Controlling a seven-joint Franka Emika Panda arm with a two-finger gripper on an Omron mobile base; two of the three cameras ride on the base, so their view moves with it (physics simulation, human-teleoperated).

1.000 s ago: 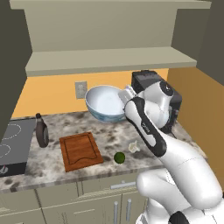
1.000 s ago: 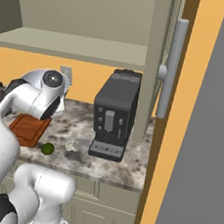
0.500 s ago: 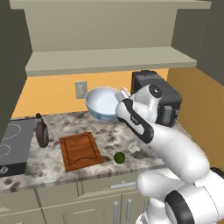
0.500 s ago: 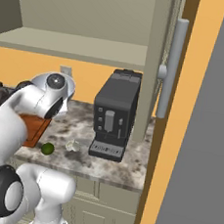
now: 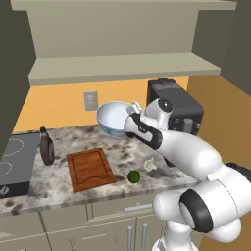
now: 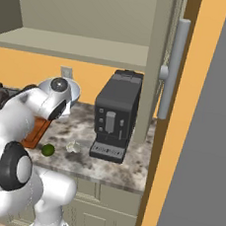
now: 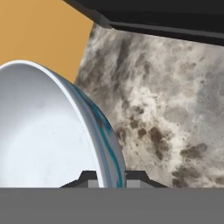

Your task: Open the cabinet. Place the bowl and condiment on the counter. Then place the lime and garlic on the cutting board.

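The cabinet (image 5: 117,34) stands open above an orange wall, its shelves bare, one door (image 6: 196,119) with a long silver bar handle (image 6: 173,62) swung out at the right of the right base view. Below runs the speckled marble-look counter (image 5: 122,157) over grey-beige low cupboards (image 5: 98,225). A black coffee machine (image 6: 115,116) sits at the counter's right end, with no readable lettering on it, and a black stovetop (image 5: 12,164) lies at the left end. The reddish-brown cutting board (image 5: 89,169) lies flat near the front edge with nothing on it. The bowl (image 5: 113,117), white with a blue pattern outside, hangs tilted above the back of the counter, clear of the surface, near a wall socket (image 5: 90,100). The gripper (image 7: 110,177) is closed tight on the bowl's rim, one finger inside and one outside. The dark condiment (image 5: 47,147) bottle stands upright left of the board. The lime (image 5: 134,176) and the garlic (image 5: 150,164) rest on the counter just right of the board, near each other.
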